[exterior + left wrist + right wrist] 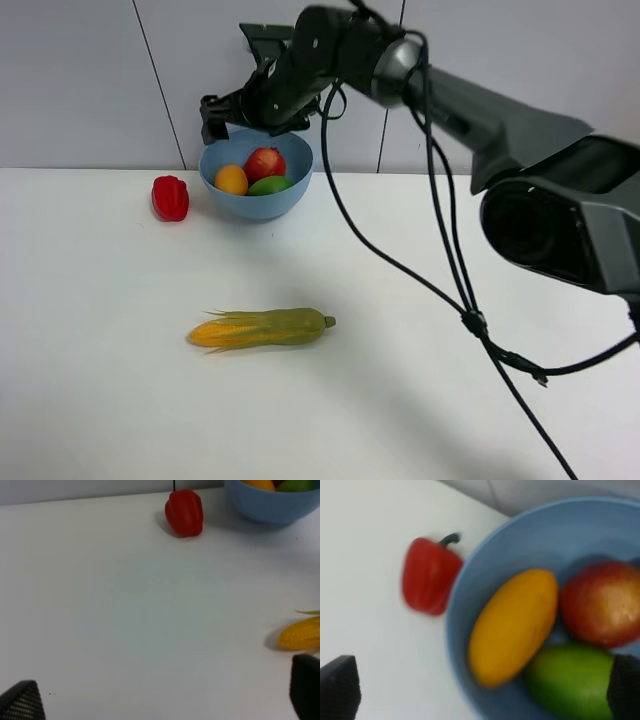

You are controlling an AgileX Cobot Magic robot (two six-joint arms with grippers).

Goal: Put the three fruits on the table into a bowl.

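We start on the left of the high view, where the small red bell pepper (170, 198) sits on the white table (100, 380), just beside the bowl and no part of our job. Next along comes the light-blue bowl (254, 203) at the back of the table, and we can see all three fruits inside it: the orange mango (231, 180), the red-yellow pomegranate (265, 163) and the green lime (270, 185), packed close and touching one another. Hanging right over that bowl is the right gripper (235, 112), jaws spread wide and holding nothing, with its dark arm reaching in from the right. In front, alone in the middle of the table, lies the corn cob (260, 328) in its green husk, another bystander. The left gripper (165, 702) shows only as two dark fingertips far apart in its own wrist view, open and empty, high over bare table with the corn near one tip. On handling, we judge these fruits smooth and glossy, so likely slippery and apt to roll; the mango wants a grip across its narrow middle, the round two across their widest girth. We see no brand, label or writing anywhere.
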